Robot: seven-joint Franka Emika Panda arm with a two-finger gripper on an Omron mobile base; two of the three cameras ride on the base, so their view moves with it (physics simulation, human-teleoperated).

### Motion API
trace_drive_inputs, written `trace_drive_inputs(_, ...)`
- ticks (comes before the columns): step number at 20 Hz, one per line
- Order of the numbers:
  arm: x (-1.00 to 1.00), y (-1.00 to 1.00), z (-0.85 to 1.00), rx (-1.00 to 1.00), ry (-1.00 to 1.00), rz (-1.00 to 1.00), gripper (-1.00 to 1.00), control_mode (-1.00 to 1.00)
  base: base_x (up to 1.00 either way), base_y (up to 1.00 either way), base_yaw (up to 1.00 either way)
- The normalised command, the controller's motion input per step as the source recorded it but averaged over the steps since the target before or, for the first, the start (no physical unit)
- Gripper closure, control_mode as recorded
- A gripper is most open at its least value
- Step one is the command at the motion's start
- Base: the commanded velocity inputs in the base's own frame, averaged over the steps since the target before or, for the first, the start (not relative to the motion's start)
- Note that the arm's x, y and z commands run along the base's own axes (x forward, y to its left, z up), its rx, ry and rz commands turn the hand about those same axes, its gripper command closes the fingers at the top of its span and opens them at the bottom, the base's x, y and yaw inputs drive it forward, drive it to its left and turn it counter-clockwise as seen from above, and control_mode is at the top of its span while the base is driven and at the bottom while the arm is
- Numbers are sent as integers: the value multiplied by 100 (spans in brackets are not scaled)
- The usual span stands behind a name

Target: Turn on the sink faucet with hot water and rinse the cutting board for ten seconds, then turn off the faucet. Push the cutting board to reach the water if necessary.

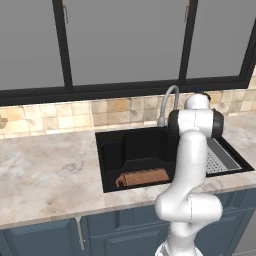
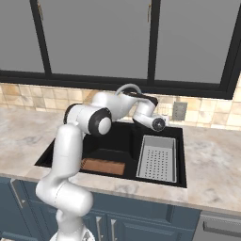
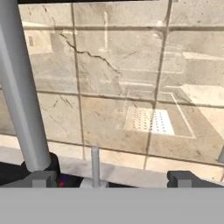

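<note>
I'm holding the two-finger gripper (image 3: 111,179) wide open and empty at the slim grey gooseneck faucet (image 3: 22,92); the flat brown wooden cutting board (image 1: 142,177) is lying along the deep black sink's (image 1: 112,150) front wall.

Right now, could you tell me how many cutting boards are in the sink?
1: the board lies flat on the sink floor at its front, left of the drain tray; the arm may hide others.

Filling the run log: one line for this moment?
gripper: open, at faucet base | water: none seen | board: dry-looking, front of sink
</note>
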Motion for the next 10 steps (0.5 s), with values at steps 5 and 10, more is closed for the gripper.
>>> trace_drive_inputs(5, 12, 0, 0, 0, 0, 0, -100, -100, 0, 0, 0)
trace_drive_inputs(10, 18, 0, -10, 0, 0, 0, -100, -100, 0, 0, 0)
